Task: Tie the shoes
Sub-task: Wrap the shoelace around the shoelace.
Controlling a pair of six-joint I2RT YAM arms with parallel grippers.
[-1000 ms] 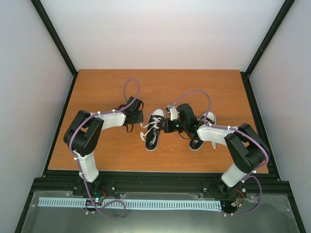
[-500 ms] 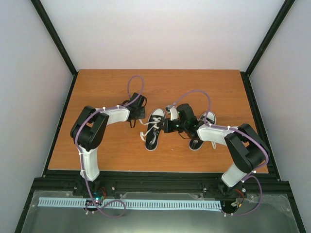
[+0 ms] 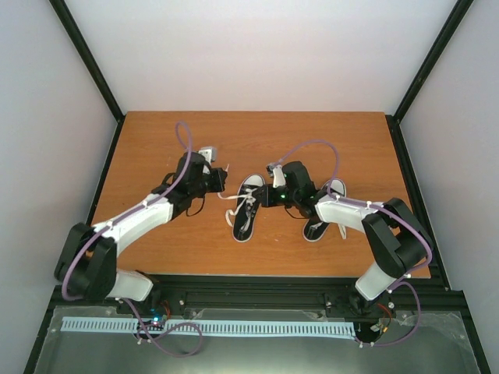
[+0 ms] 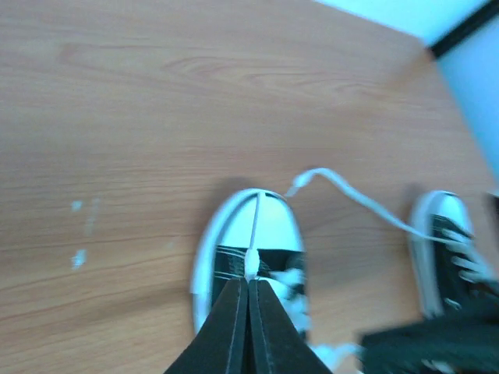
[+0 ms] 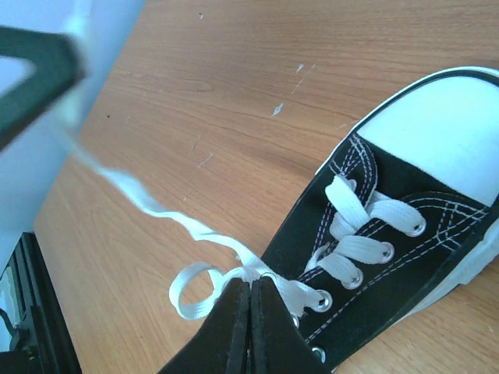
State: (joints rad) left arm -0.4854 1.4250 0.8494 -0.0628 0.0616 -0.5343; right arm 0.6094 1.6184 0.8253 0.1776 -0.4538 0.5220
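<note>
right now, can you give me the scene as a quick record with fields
surface: brown wooden table
sneaker one: small black canvas sneaker with white toe cap, nearer the left arm, toe pointing away from the arm bases
sneaker two: matching sneaker, partly under the right arm
left tool: shut on the white lace
right tool: shut on the white lace beside sneaker one's eyelets
bow: none seen on sneaker one, only a small loop

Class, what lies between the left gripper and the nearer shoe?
One white lace, stretched above bare tabletop from the left gripper to the shoe, seen in the top view.
</note>
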